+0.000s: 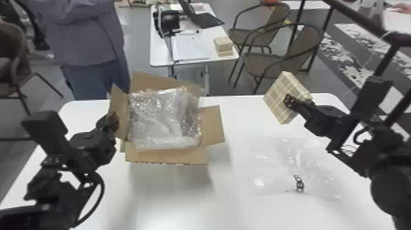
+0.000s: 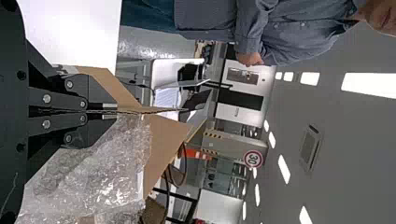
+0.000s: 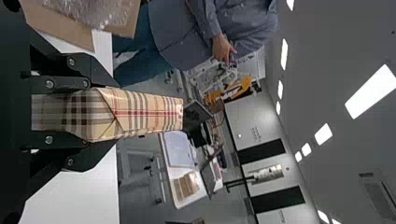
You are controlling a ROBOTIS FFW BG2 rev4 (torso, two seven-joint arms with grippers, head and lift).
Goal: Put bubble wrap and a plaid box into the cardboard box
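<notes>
1. Currently, the plaid box (image 1: 276, 98) is up off the surface (image 1: 171, 198), tilted, to the right of the cardboard box (image 1: 166, 156) and near the far edge. The right hand (image 3: 109, 113) has it clamped between two fingers, across its thin side.
2. It looks light and fairly rigid, with smooth paper that might slip or crease. Pinching the broad faces, as here, seems the sound hold; squeezing harder could dent them.
3. Bubble wrap (image 1: 162, 119) fills the cardboard box up to about the rim. I would expect it to be springy, nearly weightless and apt to snag on a finger. How much room lies beneath it is hard to judge from these angles, so it may need pressing down or aside.
4. The left hand (image 2: 109, 111) is closed on the left flap (image 1: 120, 110), which should steady the carton. Thin board like that bends easily, so any tug ought to be gentle.
5. The right flap (image 1: 212, 128) sticks outward on the approach side; the plaid box should pass above it, then come down level.
6. On the right, nearer part of the surface lies a loose clear sheet (image 1: 275, 165), probably more wrap, with a small dark item (image 1: 299, 184) at it. A low sweep of the right arm could drag them.
</notes>
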